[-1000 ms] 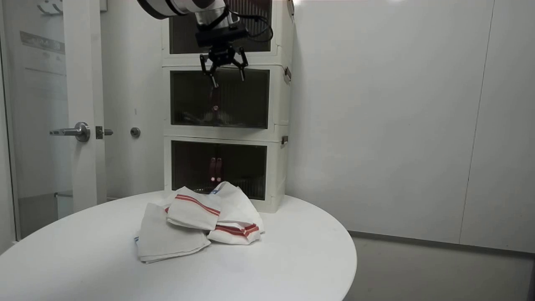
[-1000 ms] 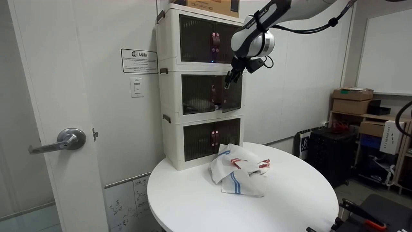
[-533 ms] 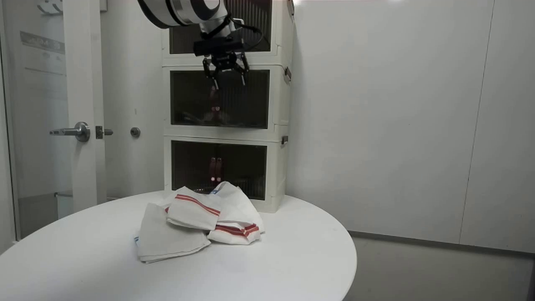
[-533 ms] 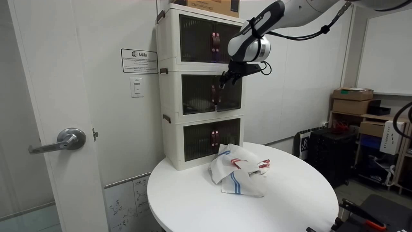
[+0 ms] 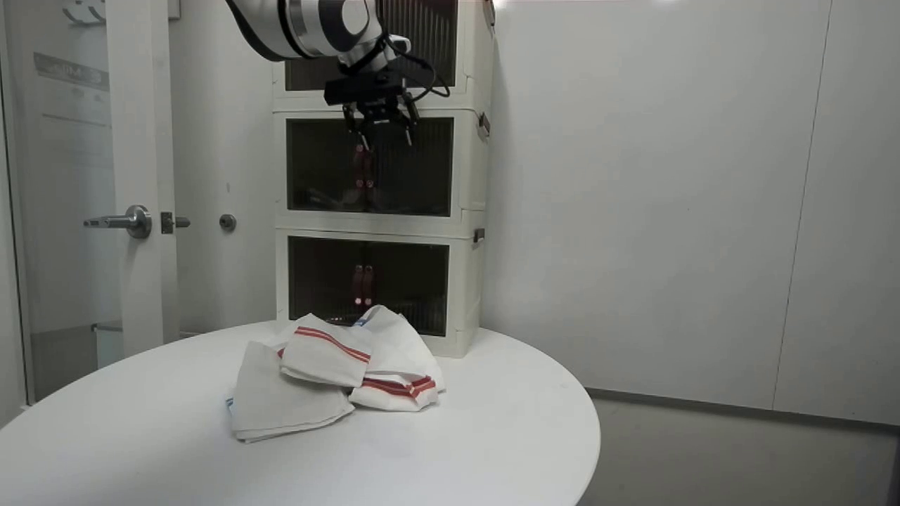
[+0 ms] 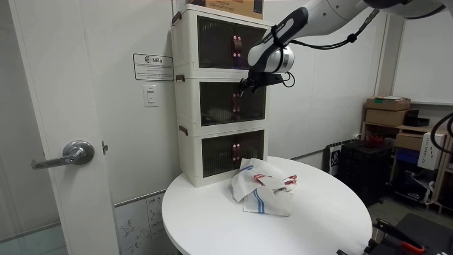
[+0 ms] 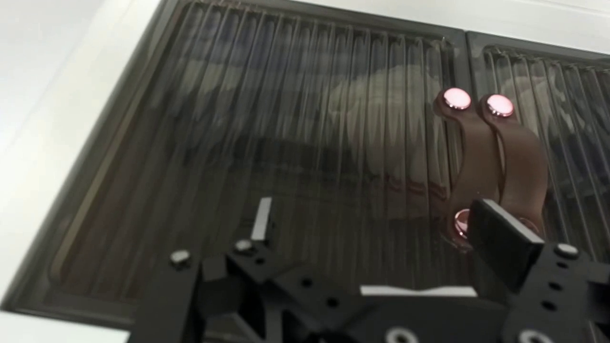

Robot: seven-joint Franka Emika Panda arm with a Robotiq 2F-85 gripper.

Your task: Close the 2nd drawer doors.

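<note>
The 2nd drawer doors are dark ribbed see-through panels in the middle tier of the white cabinet, in both exterior views [image 5: 320, 165] [image 6: 216, 102] and in the wrist view [image 7: 305, 109]. Both panels lie level with each other in the frame, their brown strap handles [image 6: 236, 103] side by side. My gripper, in both exterior views [image 5: 387, 145] [image 6: 247, 91], is in front of the doors' upper part. In the wrist view the gripper [image 7: 374, 205] is open with nothing between its fingers. One finger overlaps an end of the handles; whether it touches the door I cannot tell.
The top tier doors [image 6: 216, 42] and bottom tier doors [image 6: 217, 156] are shut. Crumpled white towels with red and blue stripes [image 5: 316, 393] lie on the round white table [image 5: 492, 436] before the cabinet. A cardboard box [image 6: 235, 7] sits on top of the cabinet.
The door panel that stood ajar has swung in level with its partner, and its handle now sits beside the other. My gripper has moved toward the handles and tilted, staying open.
</note>
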